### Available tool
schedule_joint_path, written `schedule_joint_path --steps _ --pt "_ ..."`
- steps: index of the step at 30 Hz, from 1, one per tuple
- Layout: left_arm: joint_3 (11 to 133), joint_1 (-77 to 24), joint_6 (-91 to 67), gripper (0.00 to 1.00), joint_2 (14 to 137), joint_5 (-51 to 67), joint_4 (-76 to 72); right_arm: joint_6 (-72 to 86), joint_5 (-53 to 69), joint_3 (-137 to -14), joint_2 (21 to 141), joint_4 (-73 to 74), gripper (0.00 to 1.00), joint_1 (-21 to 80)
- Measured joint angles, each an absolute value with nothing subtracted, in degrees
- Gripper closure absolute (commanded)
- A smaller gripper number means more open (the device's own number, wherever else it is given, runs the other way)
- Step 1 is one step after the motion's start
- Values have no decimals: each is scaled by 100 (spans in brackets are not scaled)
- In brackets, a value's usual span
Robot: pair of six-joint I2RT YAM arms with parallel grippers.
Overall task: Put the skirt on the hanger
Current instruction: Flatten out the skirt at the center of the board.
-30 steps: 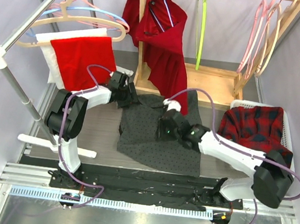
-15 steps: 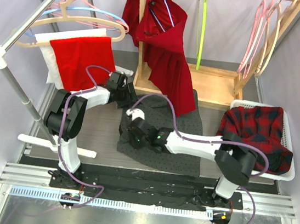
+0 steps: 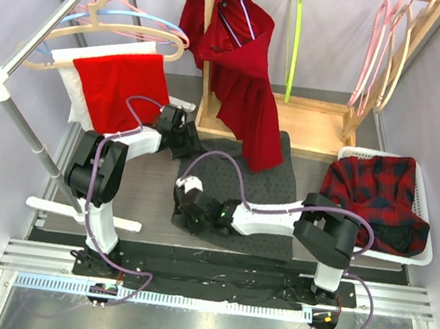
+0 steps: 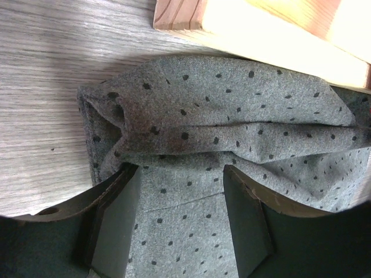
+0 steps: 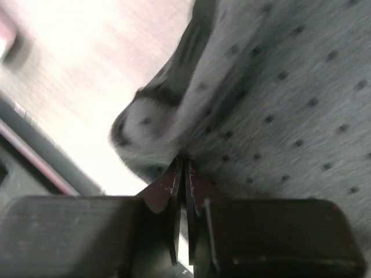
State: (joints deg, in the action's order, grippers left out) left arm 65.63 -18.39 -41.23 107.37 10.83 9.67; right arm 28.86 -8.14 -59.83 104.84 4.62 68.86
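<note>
Sweeping leftwards from the middle of the skirt [image 3: 276,182], the right gripper [image 3: 187,212] now sits at the cloth's near-left corner, its arm stretched low across the fabric. The left gripper [image 4: 179,180] is where it was, at the far-left corner. The grey dotted skirt lies flat on the table [image 3: 137,190], its far edge against the base of the wooden rack [image 3: 314,127], with a red cloth [image 3: 249,95] hanging from the rack over that far edge. In the right wrist view the fingers are drawn almost together, and the skirt's rolled edge is caught at their tips. In the left wrist view the fingers stand wide apart, one on each side of a strip of the skirt, with a bunched fold just beyond them. A green hanger [image 3: 294,48] hangs on the rack, well apart from the skirt
</note>
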Motion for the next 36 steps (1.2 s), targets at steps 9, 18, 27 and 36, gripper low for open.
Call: schedule_joint_path --steps 9,18,27,36 --pt "6740 -1841 -4040 39 10847 1111 1142 3105 -998 -5531 10162 464 88 7721" --pt "6718 -1859 -3988 18 10689 1256 1179 3319 -1754 -5647 9907 1385 67 7817" --pt "5769 -1874 -4038 18 9194 1269 1577 3594 -2307 -5699 8980 1859 62 7673" --pt "4674 -2346 -4158 31 8130 1240 1955 3903 -2440 -5153 8460 2023 62 7336"
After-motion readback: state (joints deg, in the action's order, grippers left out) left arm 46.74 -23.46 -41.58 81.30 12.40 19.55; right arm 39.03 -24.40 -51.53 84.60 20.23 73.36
